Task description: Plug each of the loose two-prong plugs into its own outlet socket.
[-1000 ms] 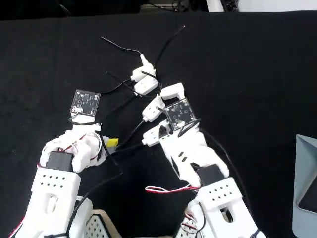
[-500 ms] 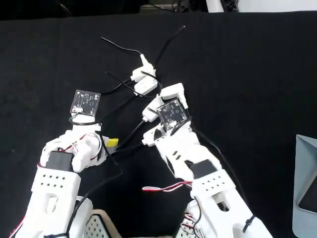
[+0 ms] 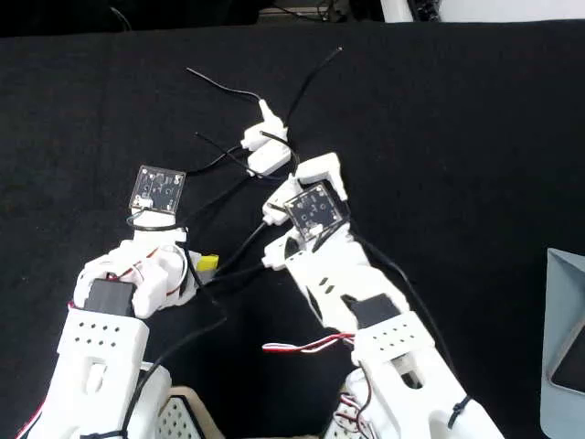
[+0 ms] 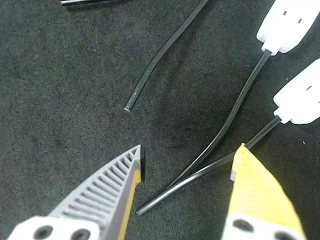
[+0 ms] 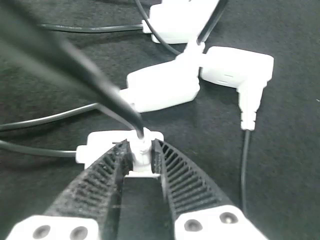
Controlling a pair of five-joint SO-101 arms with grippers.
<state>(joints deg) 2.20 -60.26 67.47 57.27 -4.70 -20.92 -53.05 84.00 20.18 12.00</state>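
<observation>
Since a second ago the right arm has swung its wrist slightly toward the left arm, while the left arm has stayed where it was over the black table [image 3: 475, 137].

The right gripper [image 5: 140, 145] is closed down to a narrow gap, both ribbed fingers [image 5: 107, 170] pressing the sides of a small white plug [image 5: 141, 156]. The plug's black cord [image 5: 75, 70] rises from it toward the wrist. Directly past the fingertips, and touching the plug, a flat white block [image 5: 100, 142] lies crosswise. I cannot tell whether the plug is seated in it. Farther out from the tips lies a long white connector [image 5: 160, 90]. To one side of that and close against it is an angled white connector [image 5: 237, 67], whose cord runs back alongside the gripper. Farthest out lies another white connector [image 5: 177, 22], crossed by cords.

The left gripper [image 4: 190, 150] is spread wide and holds nothing, its grey finger [image 4: 110, 190] and yellow finger [image 4: 255, 195] well apart. Two black cords [image 4: 210, 160] lie on the table between the tips, coming together nearer the grey one. They run outward to two white connectors [image 4: 300, 97] beyond the yellow finger. Ahead of the grey finger lies a cut cord end [image 4: 130, 106].
</observation>
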